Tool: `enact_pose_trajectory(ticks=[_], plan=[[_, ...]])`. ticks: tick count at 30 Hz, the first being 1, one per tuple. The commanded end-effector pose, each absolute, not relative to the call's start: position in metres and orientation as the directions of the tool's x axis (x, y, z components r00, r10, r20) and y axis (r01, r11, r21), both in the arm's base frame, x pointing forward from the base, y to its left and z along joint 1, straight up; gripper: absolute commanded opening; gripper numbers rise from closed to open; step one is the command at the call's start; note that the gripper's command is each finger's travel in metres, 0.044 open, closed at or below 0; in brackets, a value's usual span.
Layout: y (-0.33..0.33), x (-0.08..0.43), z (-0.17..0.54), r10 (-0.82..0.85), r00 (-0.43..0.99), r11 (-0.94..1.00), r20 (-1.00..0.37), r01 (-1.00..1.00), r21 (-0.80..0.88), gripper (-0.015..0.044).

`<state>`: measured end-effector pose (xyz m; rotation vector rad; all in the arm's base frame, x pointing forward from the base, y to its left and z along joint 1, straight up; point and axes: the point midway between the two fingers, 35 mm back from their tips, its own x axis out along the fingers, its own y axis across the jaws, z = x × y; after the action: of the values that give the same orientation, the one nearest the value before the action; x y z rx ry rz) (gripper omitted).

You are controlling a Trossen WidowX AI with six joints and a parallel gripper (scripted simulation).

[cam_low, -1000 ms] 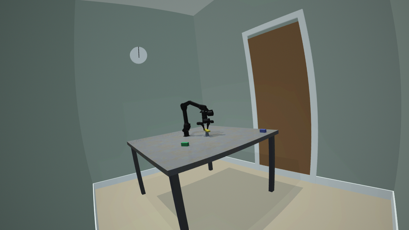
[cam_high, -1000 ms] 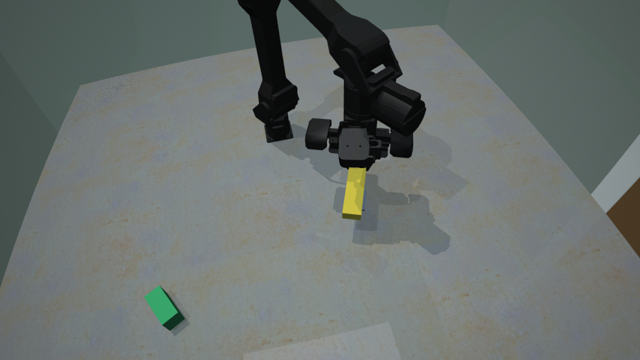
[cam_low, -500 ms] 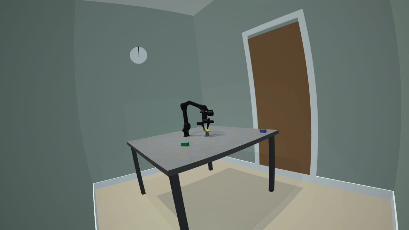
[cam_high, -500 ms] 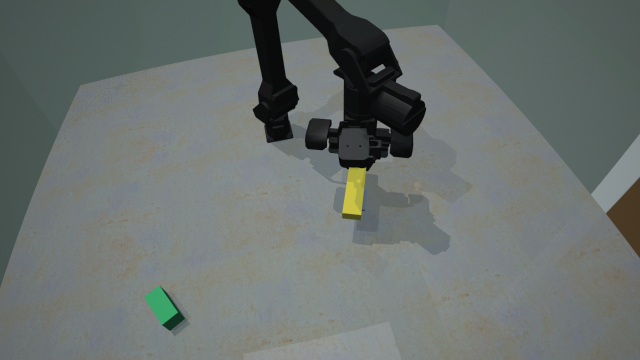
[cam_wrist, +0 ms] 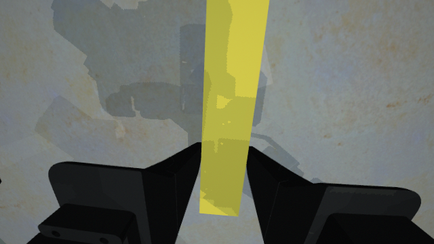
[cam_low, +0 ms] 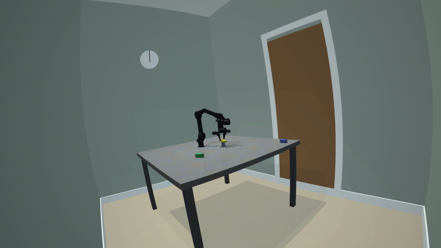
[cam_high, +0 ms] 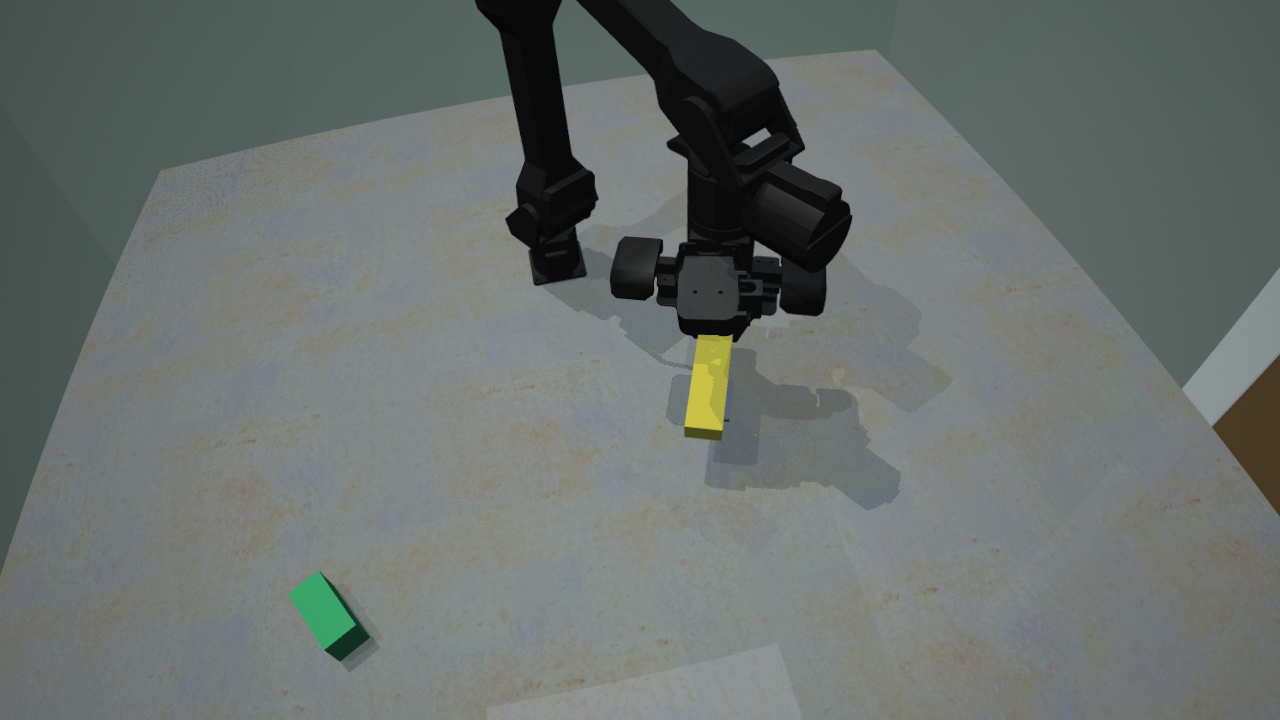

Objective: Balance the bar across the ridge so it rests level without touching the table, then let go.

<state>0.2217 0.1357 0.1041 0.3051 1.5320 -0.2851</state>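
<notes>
The yellow bar (cam_high: 708,389) (cam_low: 224,141) (cam_wrist: 226,118) lies on top of the small blue-grey ridge (cam_low: 223,144), clear of the table (cam_high: 501,501), and looks about level. The ridge is almost wholly hidden under the bar in the top view. My gripper (cam_wrist: 224,149) (cam_low: 222,138) is pointing down around the near-arm end of the bar, one finger on each side. Its fingers stand only slightly wider than the bar, loosely open with almost no gap showing. The top view hides the fingertips behind the hand.
A green block (cam_high: 326,613) (cam_low: 199,155) lies on the table away from the ridge. A blue block (cam_low: 283,141) lies near the table's right corner. The arm's base (cam_high: 556,259) stands behind and left of the ridge. Shadows fall around the bar.
</notes>
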Motion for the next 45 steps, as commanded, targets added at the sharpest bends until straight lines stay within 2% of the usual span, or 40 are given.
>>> enact_pose_trajectory(ticks=[1,31,41,45], plan=[[0.1357,0.2217,0.1041,0.009,0.021,0.93,-1.0,0.368,0.016,0.017],[0.1357,0.2217,0.1041,0.009,0.021,0.93,-1.0,0.368,0.016,0.0185],[0.1357,0.2217,0.1041,0.009,0.021,0.93,-1.0,0.368,0.016,0.044],[0.1364,0.2228,0.1124,0.009,0.021,0.93,-1.0,0.368,0.016,0.044]])
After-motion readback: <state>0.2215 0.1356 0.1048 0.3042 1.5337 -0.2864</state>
